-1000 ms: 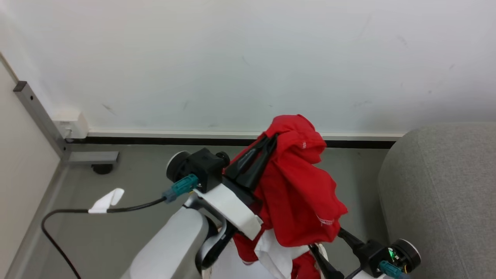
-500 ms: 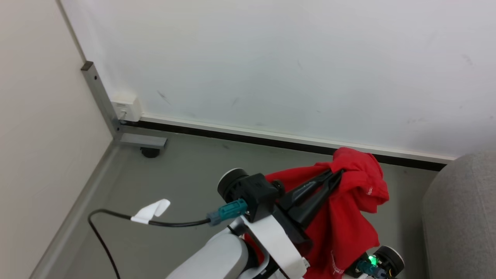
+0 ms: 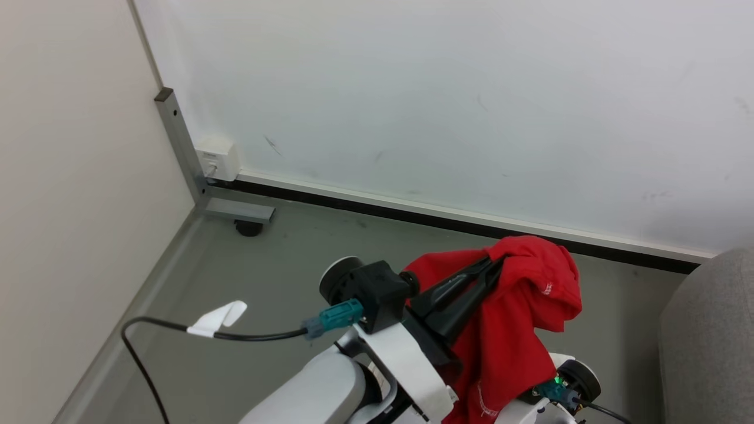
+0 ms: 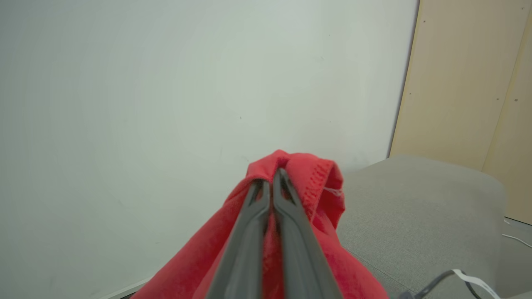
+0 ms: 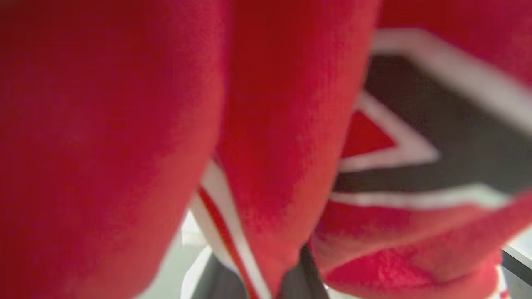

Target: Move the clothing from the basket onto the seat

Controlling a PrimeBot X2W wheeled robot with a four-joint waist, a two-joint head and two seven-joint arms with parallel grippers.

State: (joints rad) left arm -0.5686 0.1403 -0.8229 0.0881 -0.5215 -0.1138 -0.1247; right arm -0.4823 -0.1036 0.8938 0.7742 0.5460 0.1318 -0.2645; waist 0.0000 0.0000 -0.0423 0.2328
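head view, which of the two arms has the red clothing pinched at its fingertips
The left end effector: it is shut on the top fold of the clothing, holding it up. The right arm sits lower, beneath the hanging fabric.

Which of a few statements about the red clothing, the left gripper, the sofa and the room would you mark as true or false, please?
1. The left gripper is shut on the red clothing. True.
2. The sofa is light grey. True.
3. The clothing lies spread out on the sofa. False: it hangs from the left gripper over the floor, with the sofa off to one side.
4. The wall behind the clothing is bright yellow. False: that wall is white.
5. The cable at the left wrist carries a white tag. True.
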